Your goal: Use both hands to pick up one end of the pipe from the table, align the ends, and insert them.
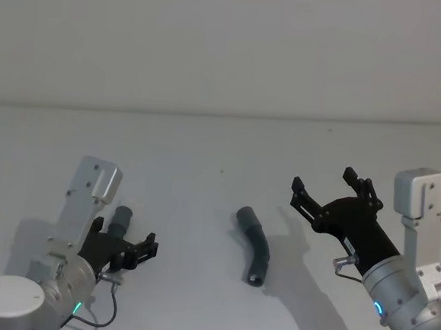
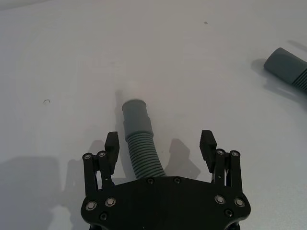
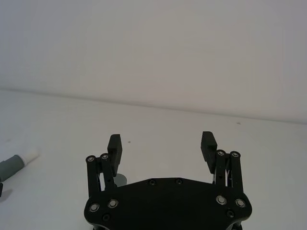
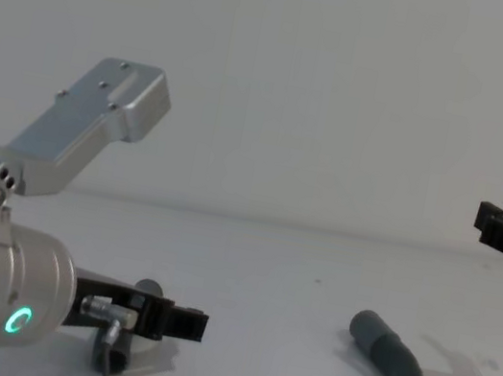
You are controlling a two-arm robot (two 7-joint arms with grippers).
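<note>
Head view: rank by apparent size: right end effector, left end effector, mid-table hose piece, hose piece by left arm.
1. Right end effector, open and raised.
2. Mid-table hose piece and left end effector: about equal, not ranked.
3. Left hose piece, smallest; partly hidden by that end effector.

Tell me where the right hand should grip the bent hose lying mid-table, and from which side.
Probably the ribbed stretch just behind its far cuff, coming from above. The hose lies flat on the table, running near to far, so the fingers can straddle it from left and right. That leaves the cuff free for joining. The right hand is open, raised to its right.
</note>
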